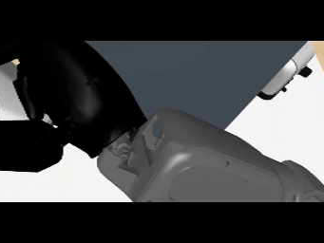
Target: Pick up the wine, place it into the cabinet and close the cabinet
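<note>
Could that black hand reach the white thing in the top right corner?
Probably not as it stands: the black hand is far left, the white object far right, a dark panel between them.

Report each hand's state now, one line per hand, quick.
Left hand: not in view.
Right hand: fills the view's left, close to the camera, on its grey forearm; whether it is open, shut or holding anything cannot be told.

Above the smooth, matt grey forearm (220, 166) with its plastic-like shell, a glossy black hand (73, 104) looms; beyond it spreads a flat, matt slate-blue panel (206, 76) beside a smooth white counter (298, 128).
</note>
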You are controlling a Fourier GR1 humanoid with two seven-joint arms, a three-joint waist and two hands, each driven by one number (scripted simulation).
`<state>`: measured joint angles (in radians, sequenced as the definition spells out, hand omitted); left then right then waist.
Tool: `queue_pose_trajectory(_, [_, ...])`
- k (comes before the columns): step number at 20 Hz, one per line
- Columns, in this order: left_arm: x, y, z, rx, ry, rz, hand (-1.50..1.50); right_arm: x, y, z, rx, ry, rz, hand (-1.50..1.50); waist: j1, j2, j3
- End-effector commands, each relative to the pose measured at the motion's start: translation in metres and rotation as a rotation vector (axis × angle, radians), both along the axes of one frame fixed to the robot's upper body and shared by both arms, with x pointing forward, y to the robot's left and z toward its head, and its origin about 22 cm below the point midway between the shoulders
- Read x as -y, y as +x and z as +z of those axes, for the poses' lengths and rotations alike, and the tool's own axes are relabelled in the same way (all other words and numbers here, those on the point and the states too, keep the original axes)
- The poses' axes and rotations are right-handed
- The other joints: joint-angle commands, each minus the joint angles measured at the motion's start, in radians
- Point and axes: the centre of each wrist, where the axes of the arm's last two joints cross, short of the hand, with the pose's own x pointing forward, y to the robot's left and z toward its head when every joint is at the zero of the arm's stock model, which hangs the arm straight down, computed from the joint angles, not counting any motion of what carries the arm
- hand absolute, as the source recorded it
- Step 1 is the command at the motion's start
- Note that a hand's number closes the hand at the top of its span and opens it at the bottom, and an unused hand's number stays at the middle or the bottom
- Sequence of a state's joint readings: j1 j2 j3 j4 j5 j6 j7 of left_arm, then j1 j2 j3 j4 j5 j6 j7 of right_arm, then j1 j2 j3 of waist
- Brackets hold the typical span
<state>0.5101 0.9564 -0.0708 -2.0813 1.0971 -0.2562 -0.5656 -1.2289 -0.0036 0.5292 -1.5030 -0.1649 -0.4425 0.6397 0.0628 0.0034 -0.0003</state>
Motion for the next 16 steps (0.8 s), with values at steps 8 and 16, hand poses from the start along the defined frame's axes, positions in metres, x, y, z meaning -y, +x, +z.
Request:
queue_pose_trajectory(8, [-0.013, 0.007, 0.018, 0.022, 0.002, 0.015, 1.50, 0.011, 0.105, -0.034, -0.046, -0.040, -0.200, 1.50, -0.009, 0.011, -0.001])
queue_pose_trajectory(16, [-0.020, 0.014, 0.026, 0.050, 0.014, 0.045, 1.50, 0.044, 0.133, -0.060, -0.026, -0.082, -0.263, 1.50, -0.021, 0.024, 0.000])
